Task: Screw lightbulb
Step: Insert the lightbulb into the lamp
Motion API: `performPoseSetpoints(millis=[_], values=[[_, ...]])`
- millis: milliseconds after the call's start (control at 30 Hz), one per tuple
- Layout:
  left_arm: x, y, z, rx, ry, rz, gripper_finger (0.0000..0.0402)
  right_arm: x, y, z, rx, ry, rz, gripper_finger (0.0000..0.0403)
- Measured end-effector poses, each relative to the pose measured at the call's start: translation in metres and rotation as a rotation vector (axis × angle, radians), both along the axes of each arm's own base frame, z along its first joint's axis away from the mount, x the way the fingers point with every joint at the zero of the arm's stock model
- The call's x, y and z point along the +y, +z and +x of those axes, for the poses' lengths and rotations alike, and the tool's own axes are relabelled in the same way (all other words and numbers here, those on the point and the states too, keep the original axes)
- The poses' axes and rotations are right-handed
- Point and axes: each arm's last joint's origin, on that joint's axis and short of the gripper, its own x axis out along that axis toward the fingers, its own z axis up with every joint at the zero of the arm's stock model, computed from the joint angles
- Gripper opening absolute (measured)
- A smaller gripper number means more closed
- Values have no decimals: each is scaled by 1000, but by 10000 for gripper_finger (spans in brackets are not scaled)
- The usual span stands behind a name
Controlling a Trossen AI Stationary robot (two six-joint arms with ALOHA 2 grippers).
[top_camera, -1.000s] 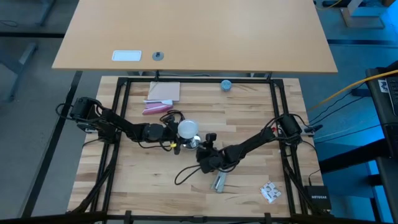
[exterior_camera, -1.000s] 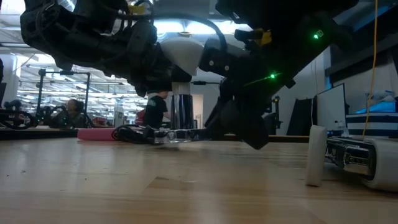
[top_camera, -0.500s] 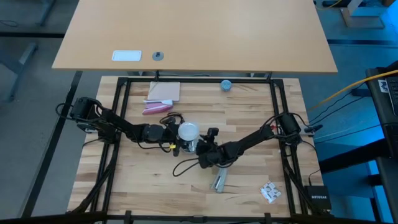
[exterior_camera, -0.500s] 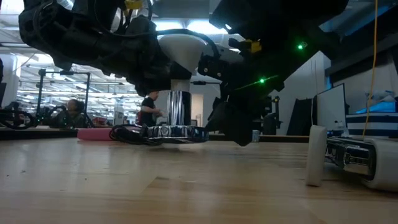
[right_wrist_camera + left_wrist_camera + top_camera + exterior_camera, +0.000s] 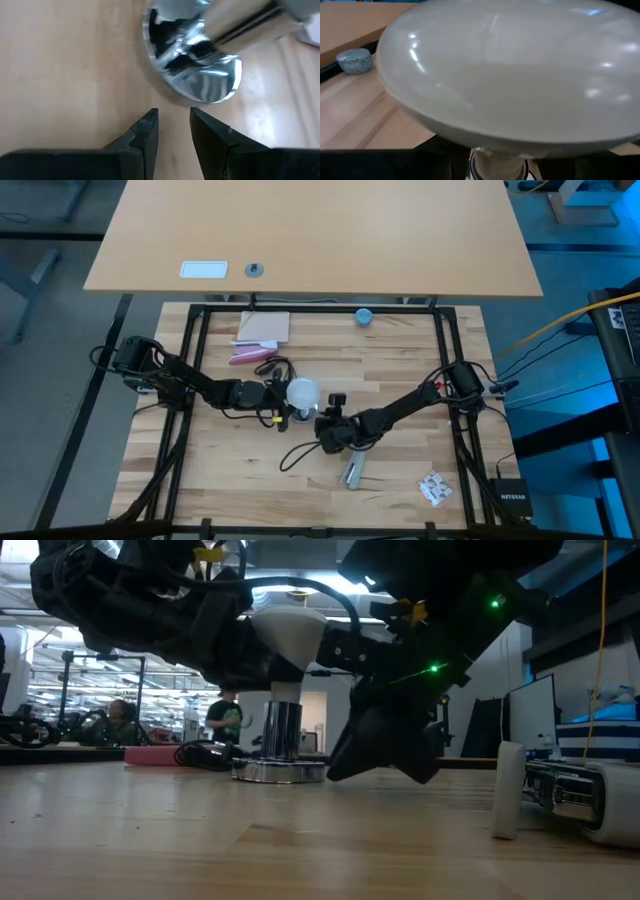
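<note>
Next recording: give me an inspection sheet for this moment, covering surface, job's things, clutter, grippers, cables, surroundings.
Surface: wooden table, bare at the front.
Job's things: lightbulb upright over the chrome lamp base.
Clutter: pink items, blue round object, small parts.
Grippers: left gripper holding the lightbulb; right gripper empty, fingers slightly apart, beside the base.
Cables: black cord loops across the table.
Surroundings: person standing behind the table.

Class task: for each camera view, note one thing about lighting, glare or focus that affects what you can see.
Low view: both arms are backlit silhouettes. Left wrist view: the lightbulb fills the frame, blurred, with specular glints. Right wrist view: the chrome base mirrors its surroundings. High view: evenly lit.
</note>
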Motion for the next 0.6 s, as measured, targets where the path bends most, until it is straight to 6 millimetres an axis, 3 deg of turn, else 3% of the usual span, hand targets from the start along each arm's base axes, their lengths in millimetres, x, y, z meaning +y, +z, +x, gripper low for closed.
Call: performPoseSetpoints(millis=[400, 600], values=[[0, -1, 0, 20, -9, 34, 166, 1, 0, 1, -6, 16, 23, 115], [0, -1, 0, 32, -30, 106, 166, 5, 5, 8, -45, 121, 39, 115]])
